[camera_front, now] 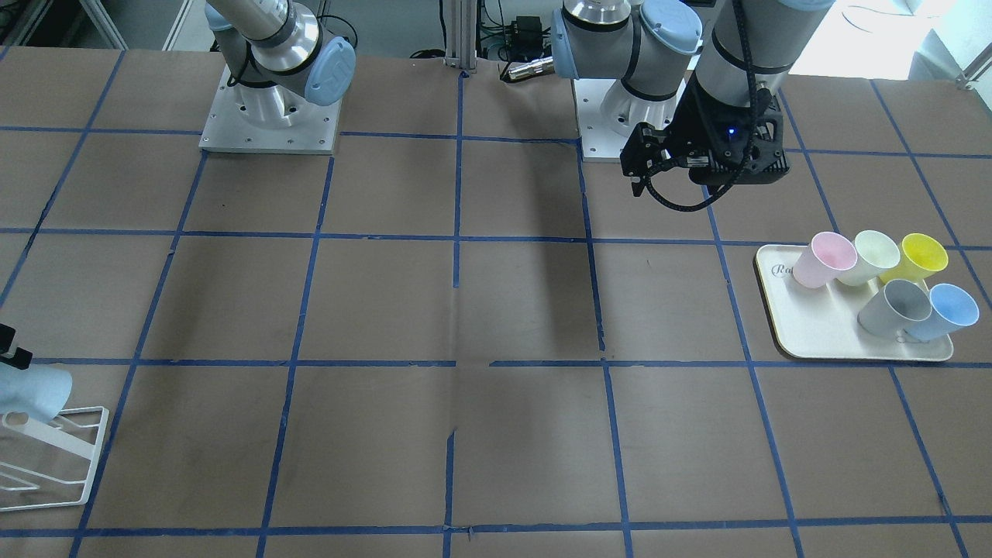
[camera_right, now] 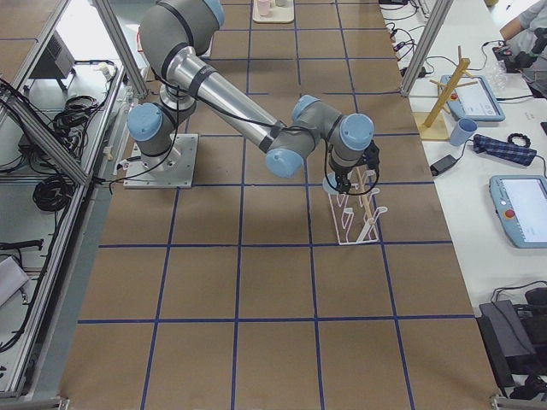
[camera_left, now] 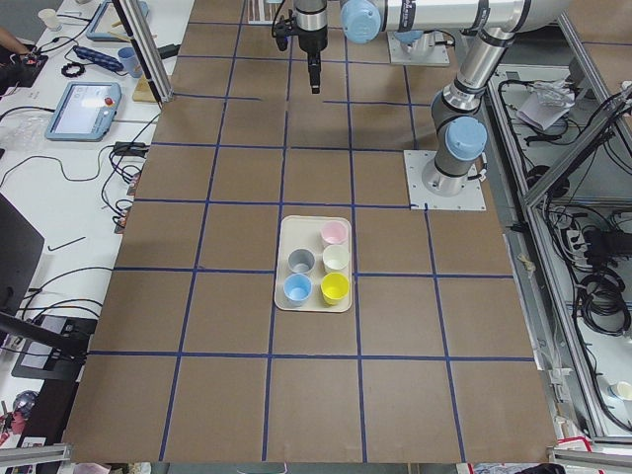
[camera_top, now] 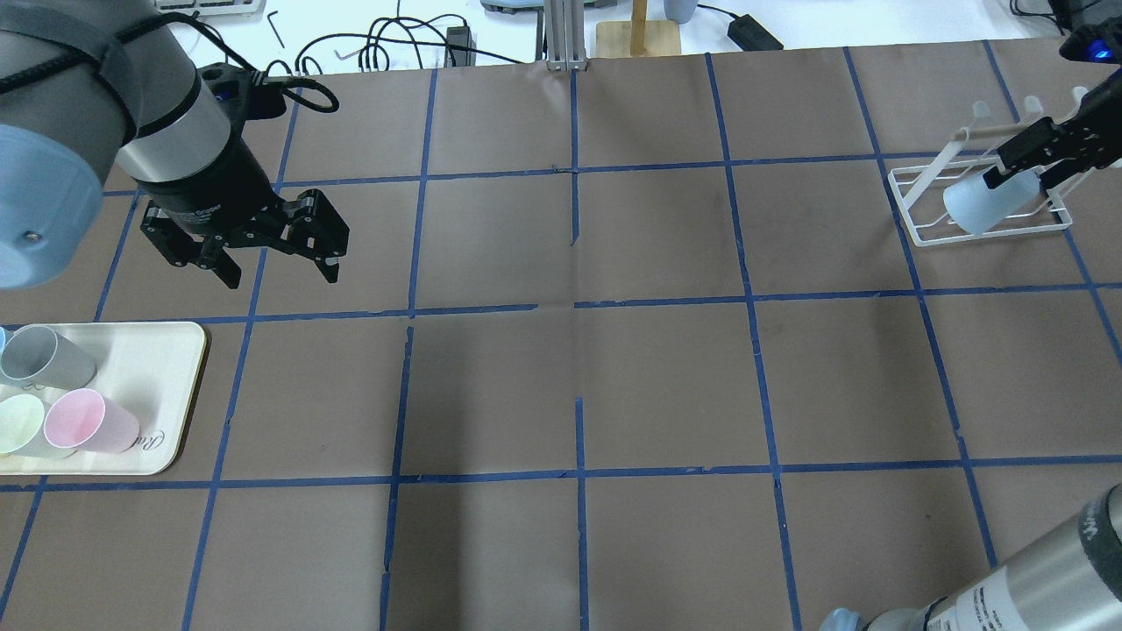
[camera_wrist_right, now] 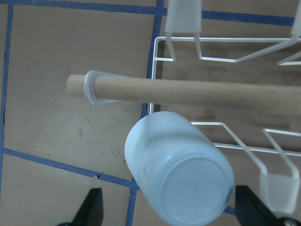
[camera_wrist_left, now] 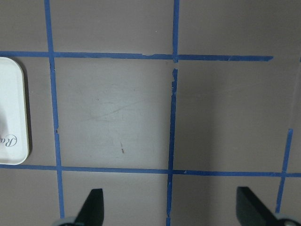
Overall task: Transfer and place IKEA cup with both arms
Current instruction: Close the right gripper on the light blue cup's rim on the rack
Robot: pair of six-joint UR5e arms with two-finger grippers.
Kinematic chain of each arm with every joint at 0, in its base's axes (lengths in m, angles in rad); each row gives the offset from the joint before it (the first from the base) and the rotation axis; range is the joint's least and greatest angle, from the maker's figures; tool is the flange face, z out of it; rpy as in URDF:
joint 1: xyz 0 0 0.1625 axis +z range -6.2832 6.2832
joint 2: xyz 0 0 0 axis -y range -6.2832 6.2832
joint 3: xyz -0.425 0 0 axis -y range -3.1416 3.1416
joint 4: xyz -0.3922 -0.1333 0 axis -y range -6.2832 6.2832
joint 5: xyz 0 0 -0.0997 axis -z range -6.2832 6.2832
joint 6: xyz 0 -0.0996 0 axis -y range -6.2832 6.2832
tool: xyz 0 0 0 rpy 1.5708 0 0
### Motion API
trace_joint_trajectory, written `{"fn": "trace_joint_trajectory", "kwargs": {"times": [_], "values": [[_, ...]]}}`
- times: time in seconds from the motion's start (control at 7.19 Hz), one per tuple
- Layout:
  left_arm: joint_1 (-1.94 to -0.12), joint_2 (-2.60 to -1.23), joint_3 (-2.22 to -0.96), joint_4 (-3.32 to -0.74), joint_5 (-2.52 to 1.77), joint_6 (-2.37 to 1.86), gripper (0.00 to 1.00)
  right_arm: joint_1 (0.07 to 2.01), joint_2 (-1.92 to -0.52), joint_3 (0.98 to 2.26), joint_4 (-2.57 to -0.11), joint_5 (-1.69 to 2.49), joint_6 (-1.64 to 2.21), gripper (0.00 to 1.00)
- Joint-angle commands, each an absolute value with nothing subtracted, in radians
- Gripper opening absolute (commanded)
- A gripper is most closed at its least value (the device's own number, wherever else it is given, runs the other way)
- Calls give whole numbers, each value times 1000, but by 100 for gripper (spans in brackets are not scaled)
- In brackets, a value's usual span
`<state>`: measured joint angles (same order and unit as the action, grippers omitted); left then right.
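The IKEA cup (camera_wrist_right: pixel 178 181), a light-blue tumbler, sits upside down and tilted on the white wire rack (camera_top: pixel 920 188), its base toward the right wrist camera. It also shows in the overhead view (camera_top: pixel 977 209) and at the left edge of the front view (camera_front: pixel 35 391). My right gripper (camera_wrist_right: pixel 167 209) is open just above it, with its fingers (camera_wrist_right: pixel 91 209) spread wide on either side and clear of the cup's walls. My left gripper (camera_top: pixel 272 263) is open and empty above the bare table, away from the tray. It also shows in the left wrist view (camera_wrist_left: pixel 170 209).
A white tray (camera_front: pixel 814 333) holds pink (camera_front: pixel 821 260), pale-green (camera_front: pixel 868 256), yellow (camera_front: pixel 918 256), grey (camera_front: pixel 895 306) and a second light-blue cup (camera_front: pixel 942 310). A wooden dowel (camera_wrist_right: pixel 188 92) runs across the rack. Blue tape lines grid the brown table.
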<state>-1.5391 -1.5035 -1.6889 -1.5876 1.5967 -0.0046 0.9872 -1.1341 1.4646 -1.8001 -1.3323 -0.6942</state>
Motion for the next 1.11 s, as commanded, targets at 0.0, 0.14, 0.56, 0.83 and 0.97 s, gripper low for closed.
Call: {"fn": "trace_joint_trajectory", "kwargs": {"times": [0.0,0.14,0.56,0.83,0.97], "values": [[-1539,-1503,-1689,-1588,1595,-6,100,980,-1134,1465,-1812,-1324,-632,100],[-1540,-1499,-1687,-1592,1598,-5,100,974,-1129,1466,-1807,-1318,-550,100],[-1542,-1514,-1684,-1600,1588,-11,100,974,-1123,1470,-1807,-1284,-520,100],[-1552,-1514,-1687,-1605,1594,-6,100,976,-1121,1474,-1809,-1285,-520,100],[-1565,-1502,-1687,-1609,1592,-6,100,976,-1123,1482,-1810,-1287,-519,100]]}}
